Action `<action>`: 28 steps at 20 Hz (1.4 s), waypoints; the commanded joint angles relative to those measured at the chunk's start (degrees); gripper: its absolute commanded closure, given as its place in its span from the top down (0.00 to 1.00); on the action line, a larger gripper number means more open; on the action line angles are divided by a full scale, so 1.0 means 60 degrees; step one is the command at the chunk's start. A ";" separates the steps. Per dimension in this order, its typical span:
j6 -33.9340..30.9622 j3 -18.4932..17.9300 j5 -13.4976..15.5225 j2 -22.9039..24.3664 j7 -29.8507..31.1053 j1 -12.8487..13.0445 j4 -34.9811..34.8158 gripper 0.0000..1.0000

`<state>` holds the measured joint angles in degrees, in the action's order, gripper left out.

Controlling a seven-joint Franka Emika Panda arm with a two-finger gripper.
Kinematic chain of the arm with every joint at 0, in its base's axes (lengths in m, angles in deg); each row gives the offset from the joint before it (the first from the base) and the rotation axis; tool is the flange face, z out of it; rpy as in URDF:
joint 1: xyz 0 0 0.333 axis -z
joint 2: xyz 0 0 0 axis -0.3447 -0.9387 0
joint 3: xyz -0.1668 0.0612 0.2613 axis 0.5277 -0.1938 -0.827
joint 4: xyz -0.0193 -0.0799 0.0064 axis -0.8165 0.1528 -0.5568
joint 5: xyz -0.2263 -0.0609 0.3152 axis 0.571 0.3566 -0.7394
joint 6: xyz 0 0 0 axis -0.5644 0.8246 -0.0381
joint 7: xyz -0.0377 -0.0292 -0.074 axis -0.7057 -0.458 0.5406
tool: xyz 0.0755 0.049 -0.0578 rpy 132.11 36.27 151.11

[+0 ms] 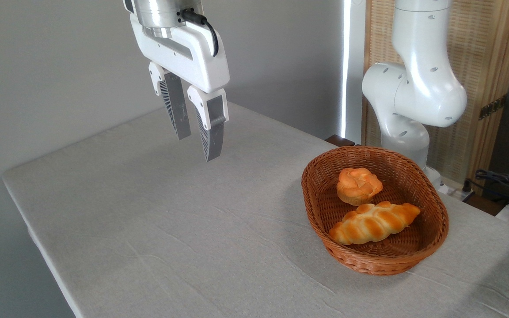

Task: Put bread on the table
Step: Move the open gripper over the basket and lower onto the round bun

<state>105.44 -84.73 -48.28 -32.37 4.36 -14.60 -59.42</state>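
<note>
Two breads (359, 185) in basket (431, 240) | hand (197, 134) apart, upper left, empty

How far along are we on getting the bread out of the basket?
Nothing is done yet: the bread sits in the basket beside the braided loaf. The gripper hangs open and empty above the table, left of the basket. Reaching, grasping, lifting and placing all remain.

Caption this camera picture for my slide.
Open gripper hangs above the grey table; round bun and braided loaf lie in the wicker basket.
</note>
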 commanded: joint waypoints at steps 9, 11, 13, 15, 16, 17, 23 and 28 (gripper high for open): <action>-0.0253 -0.0085 0.0094 0.0133 -0.0212 -0.0018 0.0050 1.00; -0.0253 -0.0085 0.0094 0.0264 -0.0212 -0.0018 -0.0212 1.00; -0.0224 -0.0084 0.0080 0.0557 -0.0212 -0.0018 -0.0607 1.00; -0.0123 -0.0084 0.0080 0.0966 -0.0256 -0.0018 -0.1192 1.00; 0.0023 -0.0070 0.0080 0.1244 -0.0299 -0.0018 -0.1572 1.00; 0.0213 -0.0084 0.0080 0.1551 -0.0474 -0.0018 -0.2011 1.00; 0.0801 -0.0085 0.0036 0.3939 -0.2873 -0.0661 -0.5175 1.00; 0.0932 -0.0085 -0.0477 0.5142 -0.4211 -0.0765 -0.6949 1.00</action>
<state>108.24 -85.03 -49.65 -7.03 -17.60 -19.16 -93.67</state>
